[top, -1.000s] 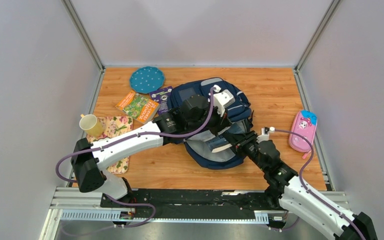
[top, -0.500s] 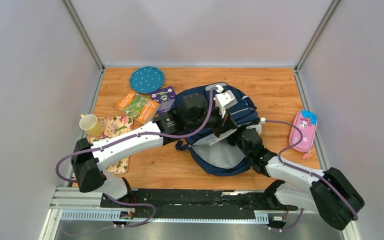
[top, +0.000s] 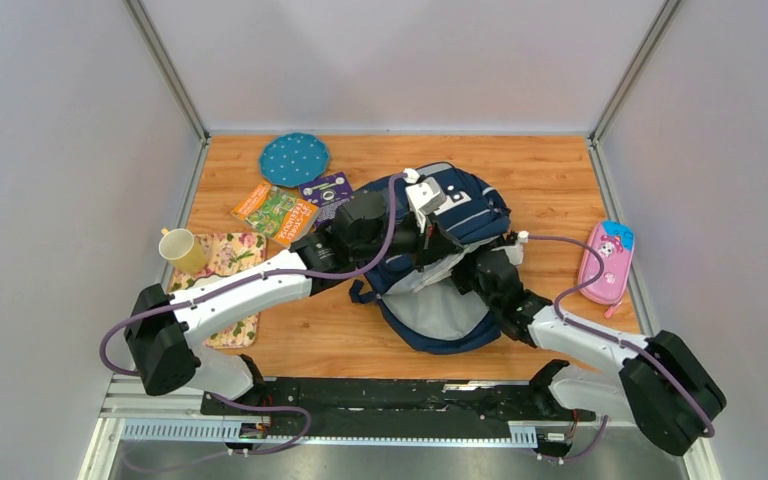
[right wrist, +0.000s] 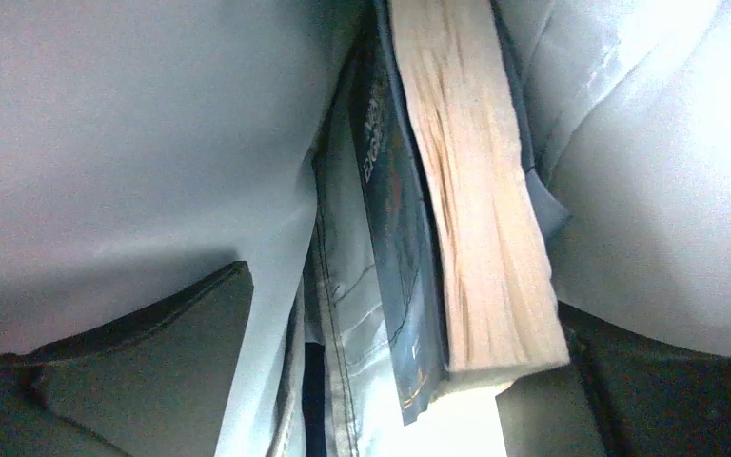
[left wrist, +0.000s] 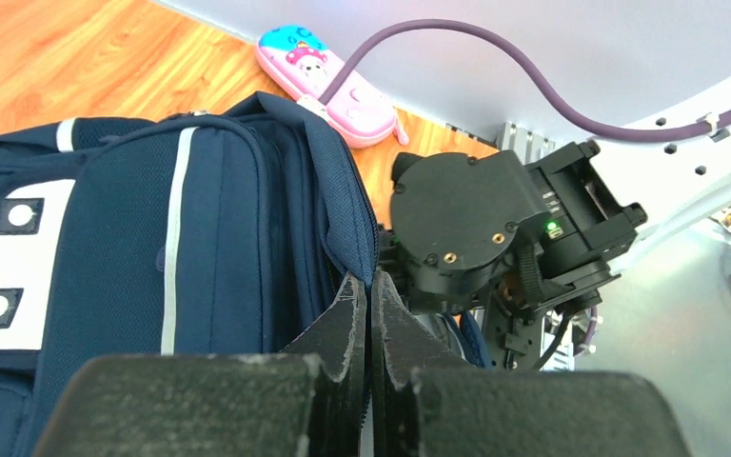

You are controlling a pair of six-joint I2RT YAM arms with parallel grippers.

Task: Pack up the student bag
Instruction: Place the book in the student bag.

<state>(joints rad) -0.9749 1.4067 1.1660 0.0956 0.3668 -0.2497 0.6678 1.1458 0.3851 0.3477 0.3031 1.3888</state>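
The navy student bag (top: 460, 205) lies in the middle of the table with its grey-lined mouth (top: 438, 312) gaping toward the arms. My left gripper (left wrist: 371, 290) is shut on the navy fabric rim of that mouth and holds it up. The right arm (top: 550, 322) reaches into the opening, so its fingers are hidden from above. Inside, my right gripper (right wrist: 405, 309) is open, its fingers (right wrist: 152, 352) spread wide. A book (right wrist: 476, 190) with a dark blue cover and cream page edges lies between them, close to the right finger, against the grey lining (right wrist: 133, 143).
A pink pencil case (top: 605, 262) lies by the right wall. At the left are a teal dotted disc (top: 294, 158), an orange-green booklet (top: 275, 212), a purple booklet (top: 325, 190), a yellow mug (top: 184, 248) and a floral cloth (top: 228, 262). Walls enclose three sides.
The right gripper pushed from the bag's mouth deeper inside with the book, then spread its jaws off it. The left gripper lifted the rim slightly.
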